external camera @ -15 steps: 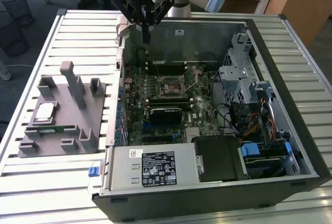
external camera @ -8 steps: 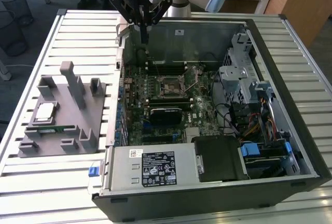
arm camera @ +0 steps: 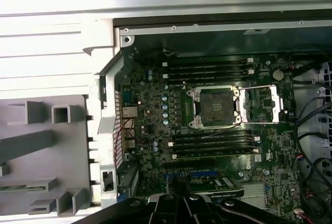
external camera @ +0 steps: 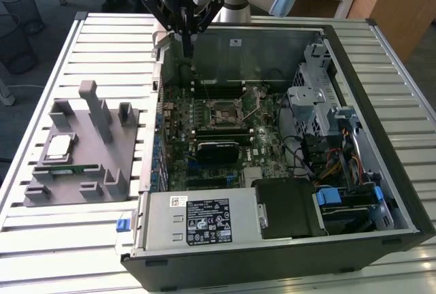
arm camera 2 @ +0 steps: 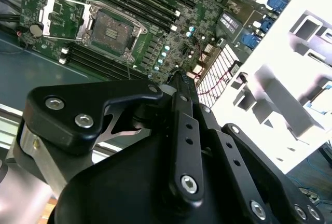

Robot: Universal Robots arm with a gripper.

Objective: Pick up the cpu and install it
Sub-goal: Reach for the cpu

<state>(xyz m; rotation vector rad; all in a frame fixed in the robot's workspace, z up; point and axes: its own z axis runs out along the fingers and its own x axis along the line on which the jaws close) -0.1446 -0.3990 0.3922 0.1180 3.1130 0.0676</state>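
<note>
Starting at the exterior view's left, a grey fixture tray (external camera: 102,145) is lying on the slatted table (external camera: 48,253). The cpu (external camera: 58,146) is resting flat in the tray's left part with its pale silver top facing up. A thin green memory stick (external camera: 71,169) is sitting just beside it at six o'clock. Nothing is touching the cpu.

Moving right, the gripper (external camera: 187,50) is hanging over the far left corner of the open computer case (external camera: 354,239), at about two o'clock from the cpu and well apart from it. Its fingers are pressing together into one narrow tip and carrying nothing. The second wrist view is showing the same closed tip (arm camera 2: 179,78) above the motherboard (arm camera 2: 155,42).

Further right, the motherboard is lying flat inside the case, and the socket (external camera: 225,111) is sitting open near its middle, at about five o'clock from the gripper. In the first wrist view the socket (arm camera: 215,107) is showing its bare dark contact field, with its metal cover plate (arm camera: 262,102) swung open just beside it. At the exterior view's right, bundles of coloured cables (external camera: 334,165) are running past the drive bays.
</note>
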